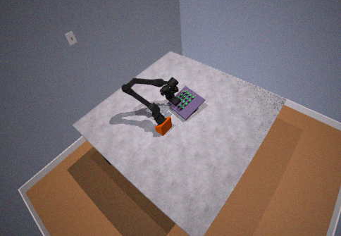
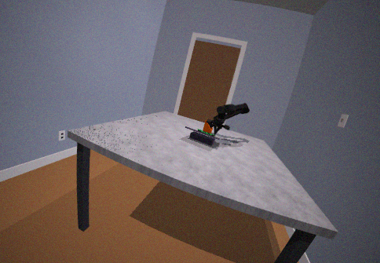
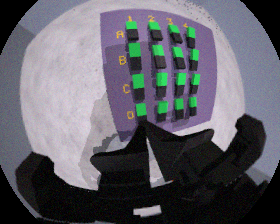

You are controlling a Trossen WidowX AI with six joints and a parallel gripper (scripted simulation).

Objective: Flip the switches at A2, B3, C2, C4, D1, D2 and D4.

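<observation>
The purple panel [image 1: 198, 99] [image 3: 208, 75] carries four lettered rows of two-tone switches, green on the far half and black on the near half. In the wrist view are A2 [image 3: 155, 31], B3 [image 3: 178, 57], C2 [image 3: 161, 84], C4 [image 3: 194, 83], D1 [image 3: 141, 111], D2 [image 3: 162, 110] and D4 [image 3: 192, 106]. Which end of each is raised is hard to tell. My gripper [image 3: 143, 123] [image 1: 178, 103] is shut and empty. Its tips are at the near end of D1, close to its black half; contact cannot be told.
The panel sits on the grey table [image 1: 211, 148] [image 2: 243, 173]. The arm's orange base [image 1: 163, 126] [image 2: 207, 127] stands near the panel, with the arm arching above the table. The other switches, such as C1 [image 3: 138, 86] and D3 [image 3: 179, 108], stand close beside the named ones.
</observation>
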